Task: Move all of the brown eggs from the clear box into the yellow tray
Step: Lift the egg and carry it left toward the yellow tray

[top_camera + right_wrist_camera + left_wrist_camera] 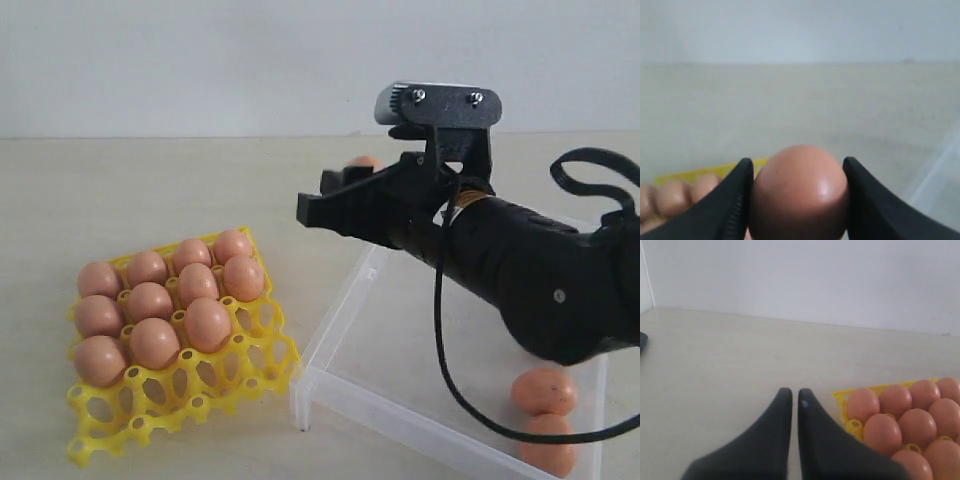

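Right tool (797,162) grips a brown egg (799,200) aloft; carry it level to the yellow tray (135,378), then lower gently into a free cup (183,387).

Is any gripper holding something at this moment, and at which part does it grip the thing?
The right gripper holds one brown egg, pinched at its two opposite sides. The left gripper is shut and holds nothing.
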Motion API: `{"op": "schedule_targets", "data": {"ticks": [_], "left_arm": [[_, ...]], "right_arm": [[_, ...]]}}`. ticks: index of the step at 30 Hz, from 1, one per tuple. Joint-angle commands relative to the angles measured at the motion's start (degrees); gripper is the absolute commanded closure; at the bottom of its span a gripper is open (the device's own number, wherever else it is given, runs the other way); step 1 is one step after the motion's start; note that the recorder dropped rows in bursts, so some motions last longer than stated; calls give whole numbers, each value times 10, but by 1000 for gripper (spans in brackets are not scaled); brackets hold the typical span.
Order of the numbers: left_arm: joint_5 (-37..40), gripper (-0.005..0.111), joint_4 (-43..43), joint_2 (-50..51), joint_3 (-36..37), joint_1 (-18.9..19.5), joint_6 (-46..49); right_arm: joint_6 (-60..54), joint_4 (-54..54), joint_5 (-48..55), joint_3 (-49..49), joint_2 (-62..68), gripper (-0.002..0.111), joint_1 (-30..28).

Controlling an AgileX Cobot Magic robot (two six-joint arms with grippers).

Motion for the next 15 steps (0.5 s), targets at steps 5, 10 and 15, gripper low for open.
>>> {"op": "schedule_targets", "data": {"ticks": [5,10,15], "left_arm": [[-2,103,1,-2,1,1,0],[-2,103,1,-2,1,1,0],[-2,103,1,-2,1,1,0]], "right_arm": [[209,92,-291,-20,2,108,27],[345,-83,-334,-25,2,108,27],[435,-348,-297,-25,2,108,26]]}}
